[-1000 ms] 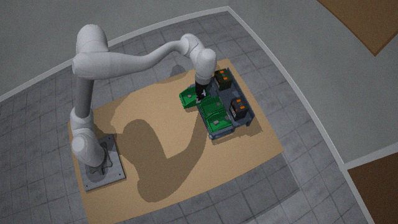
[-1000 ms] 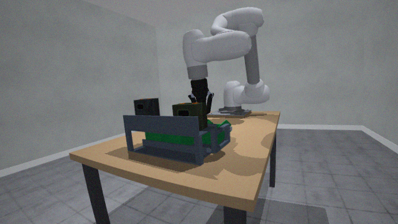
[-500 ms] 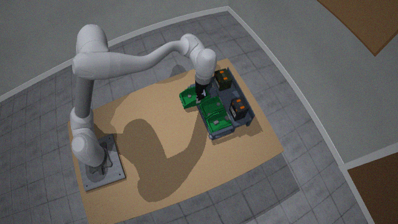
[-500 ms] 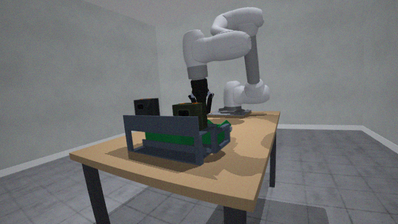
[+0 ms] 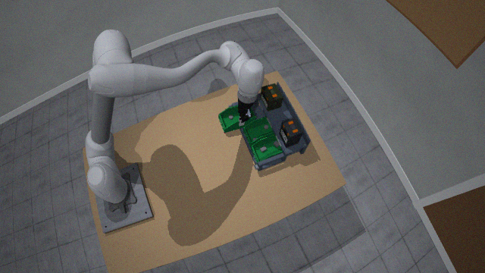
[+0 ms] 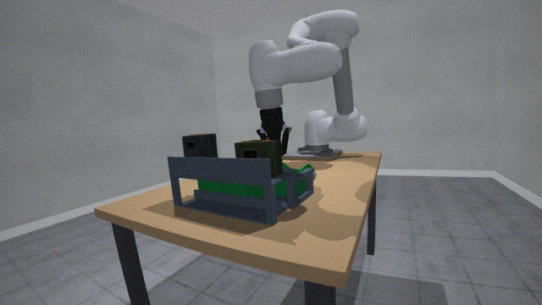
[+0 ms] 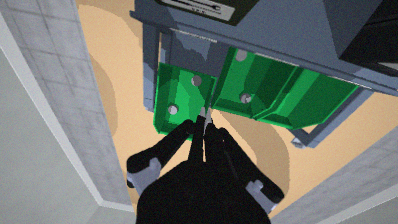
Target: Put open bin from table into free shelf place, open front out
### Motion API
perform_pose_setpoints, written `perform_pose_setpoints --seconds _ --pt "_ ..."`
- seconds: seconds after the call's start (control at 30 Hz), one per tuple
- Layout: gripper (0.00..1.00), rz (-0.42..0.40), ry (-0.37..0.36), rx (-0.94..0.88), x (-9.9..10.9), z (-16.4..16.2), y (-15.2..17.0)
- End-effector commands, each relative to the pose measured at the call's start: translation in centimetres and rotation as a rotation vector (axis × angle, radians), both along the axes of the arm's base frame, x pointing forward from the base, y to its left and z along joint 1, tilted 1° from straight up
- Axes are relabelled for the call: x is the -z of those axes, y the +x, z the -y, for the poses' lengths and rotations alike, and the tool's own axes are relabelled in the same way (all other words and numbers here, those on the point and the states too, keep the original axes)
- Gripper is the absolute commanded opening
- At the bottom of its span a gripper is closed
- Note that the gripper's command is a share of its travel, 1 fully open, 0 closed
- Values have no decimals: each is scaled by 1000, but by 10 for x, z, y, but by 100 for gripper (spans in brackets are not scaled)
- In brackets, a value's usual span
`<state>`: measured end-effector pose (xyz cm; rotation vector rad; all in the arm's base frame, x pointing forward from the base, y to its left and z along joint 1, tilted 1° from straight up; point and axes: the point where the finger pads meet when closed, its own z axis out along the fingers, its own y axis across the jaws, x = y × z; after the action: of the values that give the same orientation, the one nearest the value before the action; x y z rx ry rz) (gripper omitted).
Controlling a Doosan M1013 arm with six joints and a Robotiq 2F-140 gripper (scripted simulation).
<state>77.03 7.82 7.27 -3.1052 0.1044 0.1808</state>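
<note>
My gripper (image 5: pixel 242 118) is shut on the thin side wall of the green open bin (image 5: pixel 230 120). The bin is in front of the free place at the far end of the grey shelf (image 5: pixel 278 127), with its rear end toward the shelf and most of its length still outside the row. In the wrist view my fingers (image 7: pixel 205 125) pinch the bin's right wall, and the bin (image 7: pixel 181 97) holds small grey parts (image 7: pixel 196 80). Two other green bins (image 5: pixel 264 139) stand beside it in the shelf row. I cannot tell whether the held bin touches the lip.
Two dark boxes with orange marks (image 5: pixel 272 96) (image 5: pixel 291 133) stand on the shelf's upper board. The board's underside (image 7: pixel 280 40) overhangs the rear of the row. In the exterior view the shelf's back panel (image 6: pixel 220 171) hides most of the bins.
</note>
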Motion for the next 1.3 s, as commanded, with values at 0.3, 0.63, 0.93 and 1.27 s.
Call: perform_pose_setpoints --seconds 0.3,0.63,0.93,1.27 --pt "0 0 0 0 0 0 0" --pt "0 1 0 0 0 0 0" --pt "0 3 0 0 0 0 2" --pt "0 9 0 0 0 0 6"
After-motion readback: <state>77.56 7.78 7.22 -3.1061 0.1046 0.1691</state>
